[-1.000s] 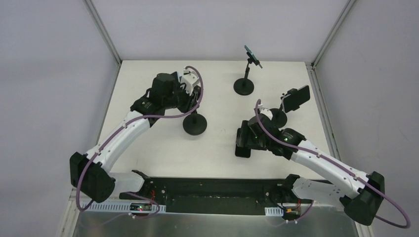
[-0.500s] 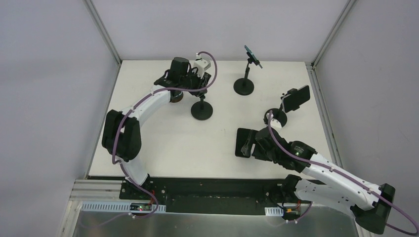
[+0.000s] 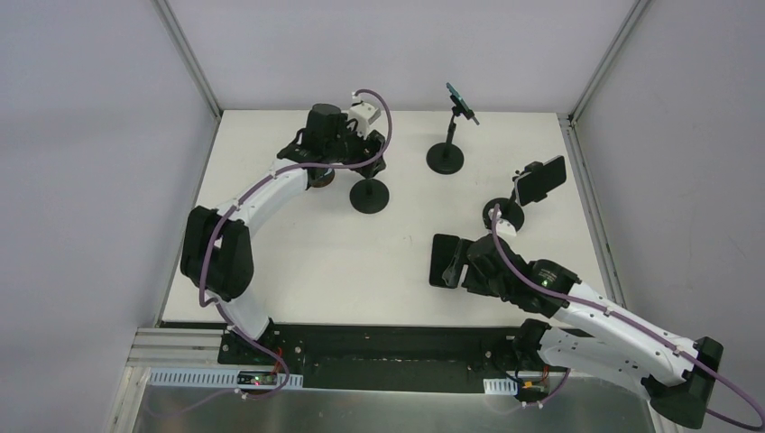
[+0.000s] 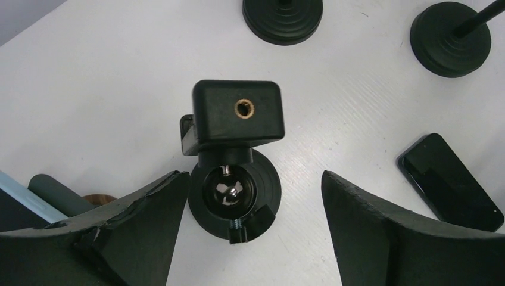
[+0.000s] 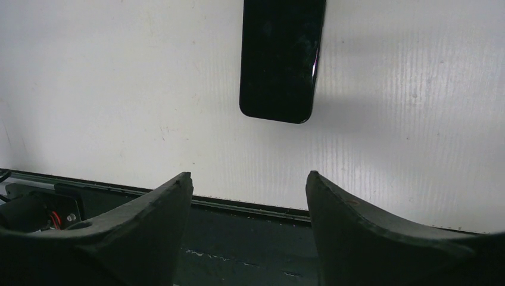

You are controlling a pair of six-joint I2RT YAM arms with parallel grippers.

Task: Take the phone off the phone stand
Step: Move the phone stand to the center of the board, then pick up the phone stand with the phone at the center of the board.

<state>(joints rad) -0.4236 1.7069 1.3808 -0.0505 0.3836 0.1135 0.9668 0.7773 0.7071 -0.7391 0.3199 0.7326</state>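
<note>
A black phone (image 3: 440, 260) lies flat on the white table, just ahead of my right gripper (image 3: 464, 264). In the right wrist view the phone (image 5: 280, 59) is beyond the open gripper (image 5: 247, 176), which holds nothing. An empty black phone stand (image 3: 369, 194) stands upright under my left gripper (image 3: 363, 161). The left wrist view looks down on the stand's clamp head (image 4: 237, 116) and round base (image 4: 234, 193). The left gripper (image 4: 251, 176) is open, one finger on each side of the stand and clear of it. The flat phone (image 4: 449, 182) shows at the right.
A stand (image 3: 445, 158) at the back holds a teal phone (image 3: 461, 101). Another stand (image 3: 505, 212) on the right holds a black phone (image 3: 541, 180). A brown round base (image 3: 320, 176) sits under the left arm. The black front rail (image 5: 250, 238) lies below the right fingers.
The left arm carried the empty stand toward the back, then opened its gripper and let it go. The right arm drew back from the flat phone.
</note>
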